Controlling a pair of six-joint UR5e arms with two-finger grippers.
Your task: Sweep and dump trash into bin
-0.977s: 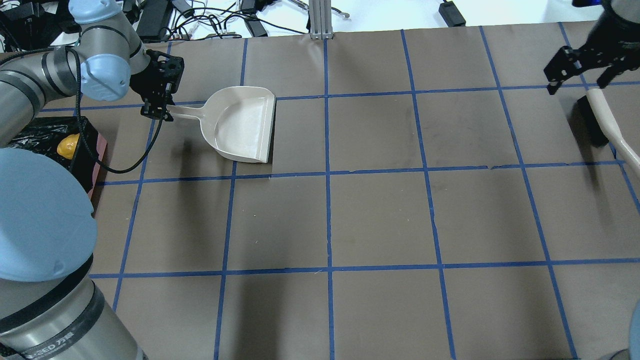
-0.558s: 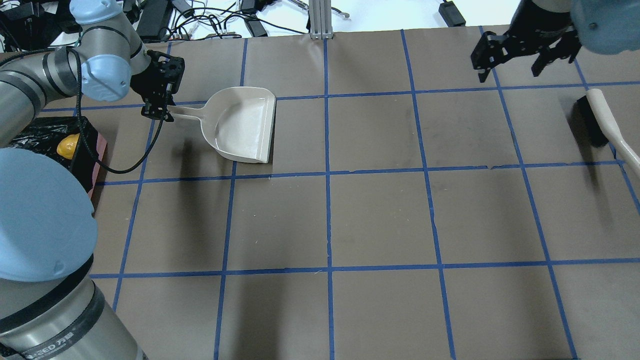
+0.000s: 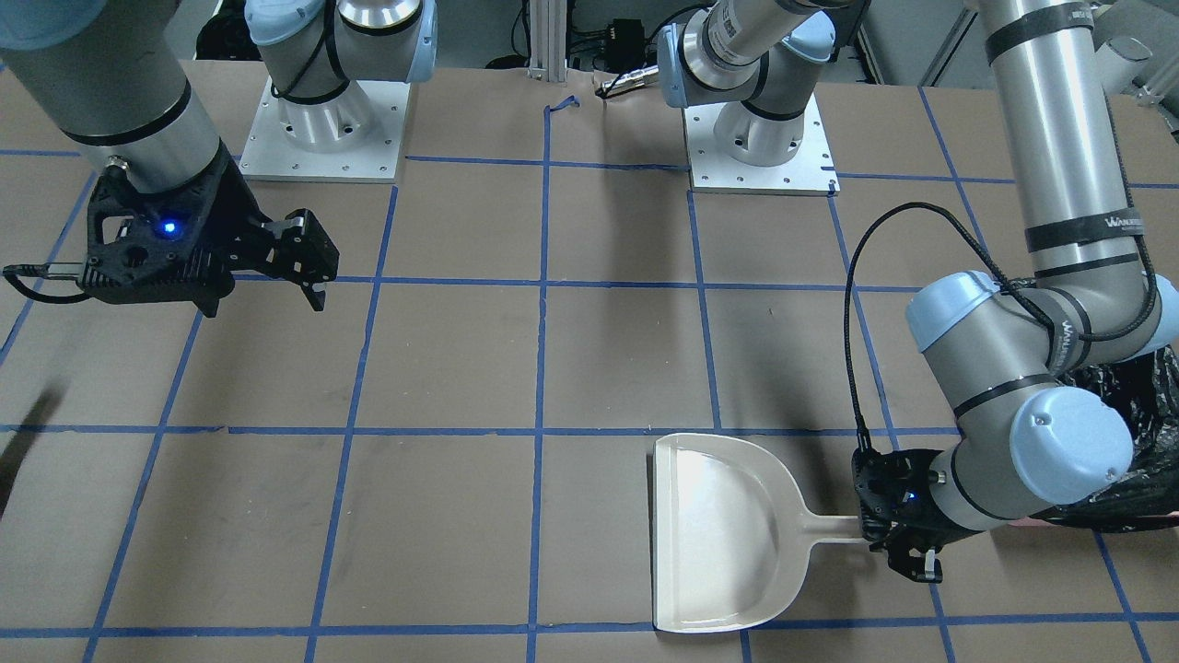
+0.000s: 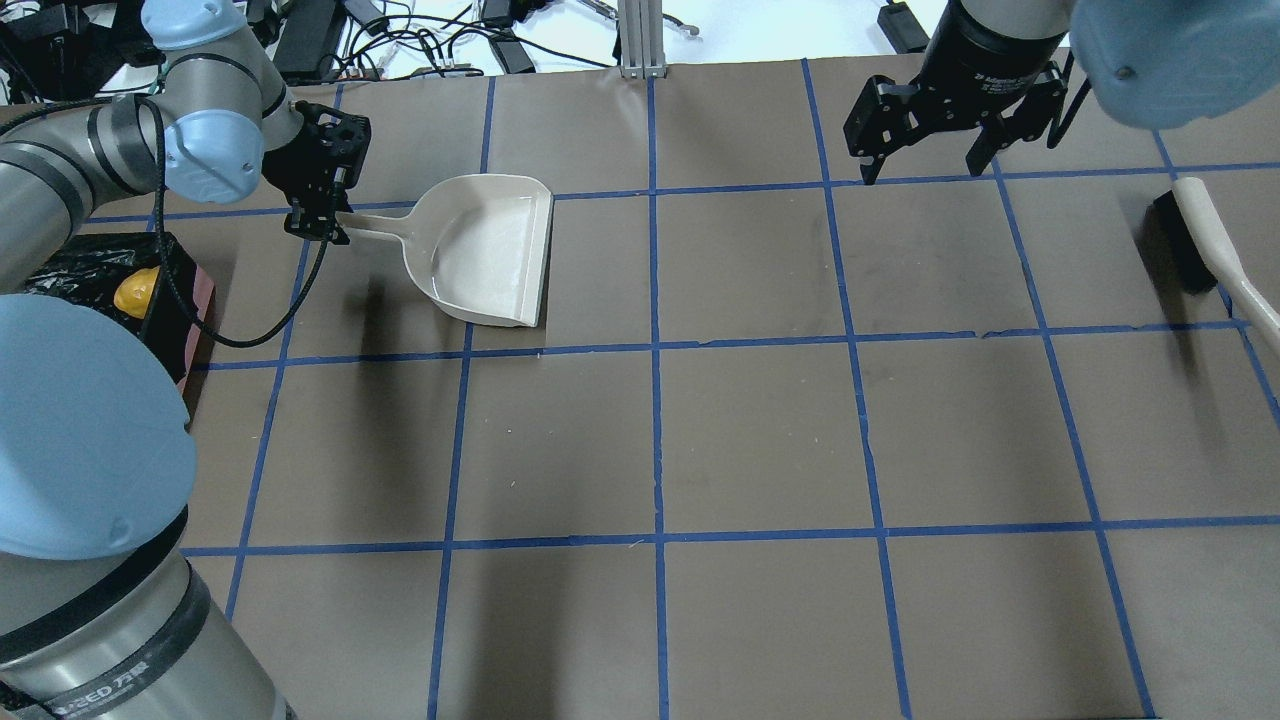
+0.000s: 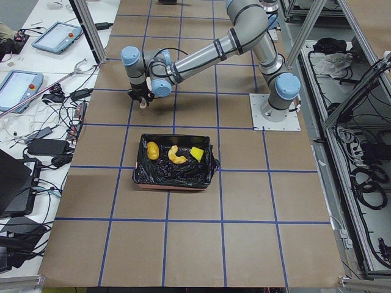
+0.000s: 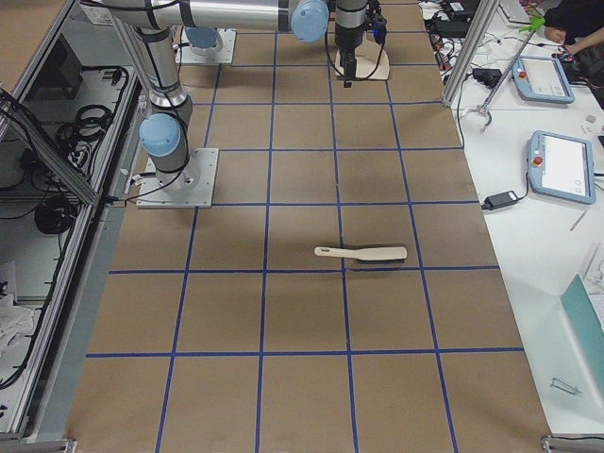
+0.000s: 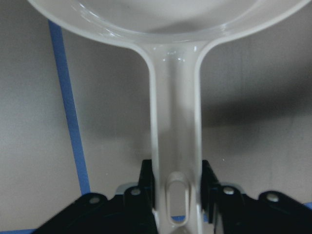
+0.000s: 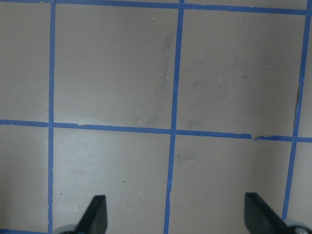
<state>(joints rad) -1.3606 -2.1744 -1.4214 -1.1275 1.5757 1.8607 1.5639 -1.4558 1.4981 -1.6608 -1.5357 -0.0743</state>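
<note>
Robotics lab — teach pendants [image 6: 563, 166] and tangled cables [image 4: 430, 45] alongside.

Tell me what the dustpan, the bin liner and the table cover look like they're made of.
Dustpan: probably moulded plastic, beige and glossy, with bright highlights on its handle and bowl. Bin liner: thin black plastic film, crinkled and shiny. Table cover: matte brown, likely paper or card; it shows scuffs and no glare.
</note>
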